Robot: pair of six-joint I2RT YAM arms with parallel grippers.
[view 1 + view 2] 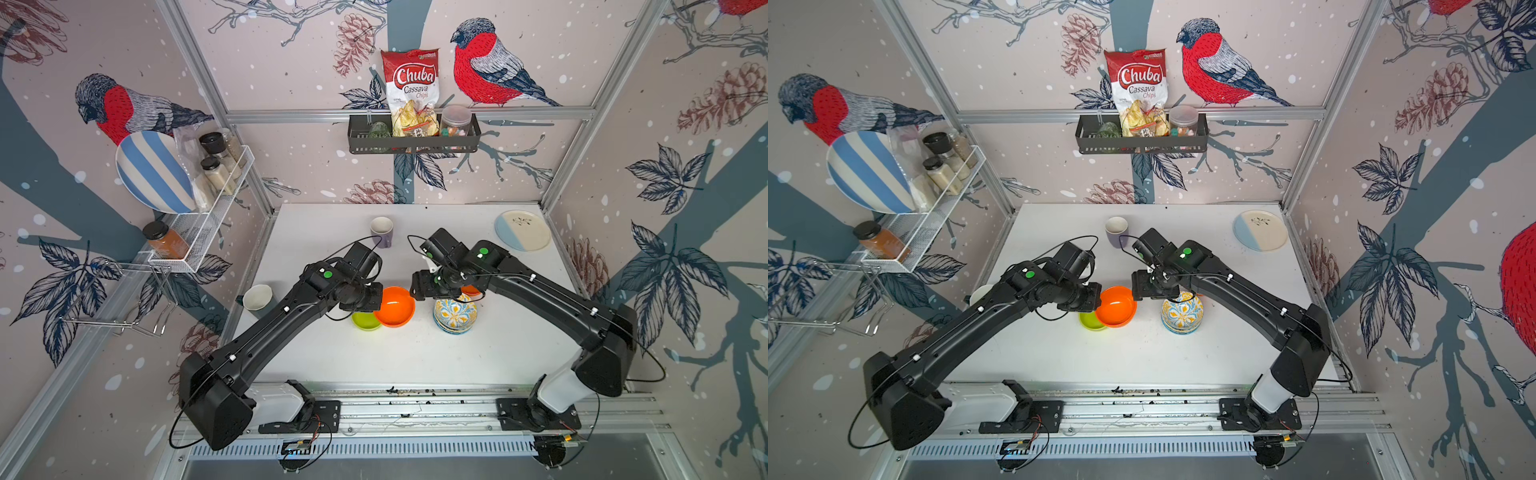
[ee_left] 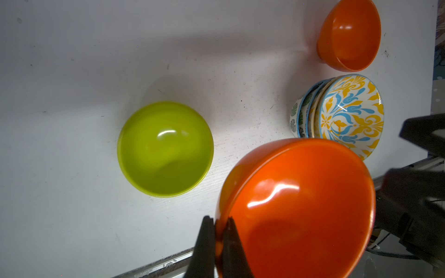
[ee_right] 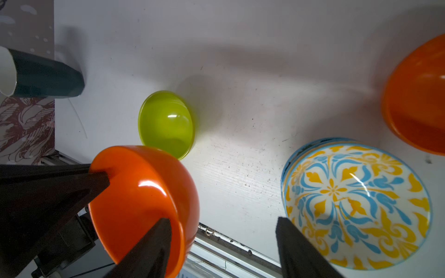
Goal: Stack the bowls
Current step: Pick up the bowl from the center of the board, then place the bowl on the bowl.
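My left gripper is shut on the rim of a glossy orange bowl, which hangs tilted beside the lime green bowl. To the right stands a stack of bowls with a yellow and blue floral one on top and leaf-print ones under it. My right gripper is open and empty, between the held orange bowl and the stack. A second orange bowl sits just behind the stack, mostly hidden by the right wrist in both top views.
A purple mug stands at the back centre and a cream-and-blue plate at the back right. A dark cup with a white inside sits at the table's left edge. The metal rail runs along the front edge.
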